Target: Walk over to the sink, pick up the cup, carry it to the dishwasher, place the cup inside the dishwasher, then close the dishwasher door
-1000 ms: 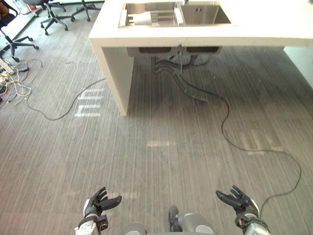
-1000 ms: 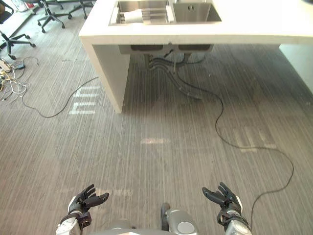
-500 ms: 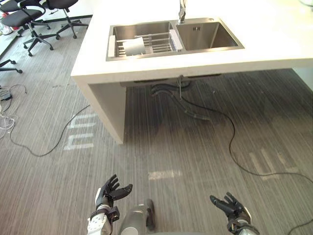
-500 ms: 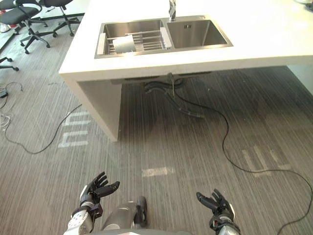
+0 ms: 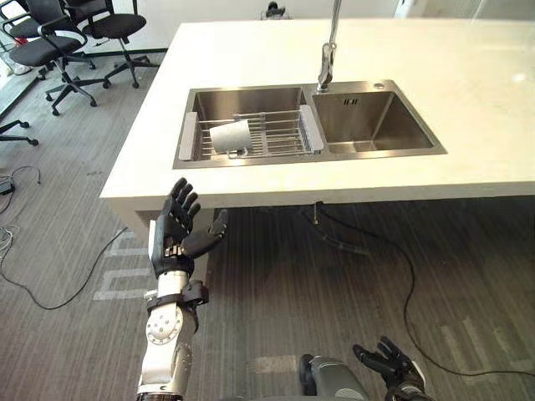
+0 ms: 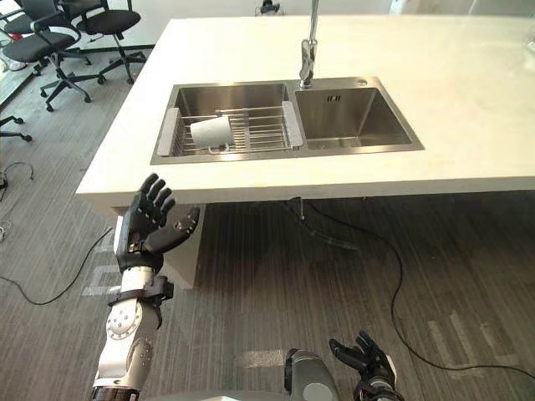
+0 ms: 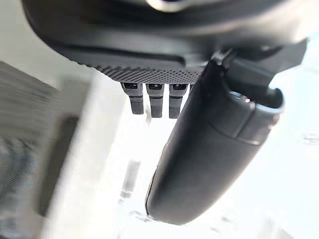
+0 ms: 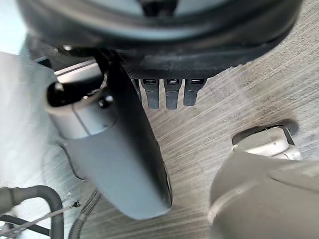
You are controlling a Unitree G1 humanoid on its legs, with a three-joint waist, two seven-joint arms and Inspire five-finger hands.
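Since half a second back, the left hand (image 5: 174, 238) has been brought up from low near the floor to just in front of the counter's (image 5: 251, 50) near edge. The whole view has been shifted as well, so that's the camera, not the furniture. The sink (image 5: 309, 159) is now seen closer and fuller.

Left hand's fingers are spread wide and straight with the thumb stuck out to the side. Nothing is held in it, and the same is seen in the left wrist view. The right hand (image 5: 391, 368) is kept low over the grey striped floor (image 5: 276, 284), fingers loosely fanned out, also holding nothing.

The cup (image 5: 230, 135) is white and is lying on its side on a wire rack (image 5: 280, 134). That rack is set across the left basin (image 5: 209, 100). The cup is well apart from both hands. The right basin (image 5: 372, 125) is beside it, and a tall faucet (image 5: 328, 58) is mounted behind the divider between the two.

A few black office chairs (image 5: 50, 46) can be made out off to the far left, past the counter's end.
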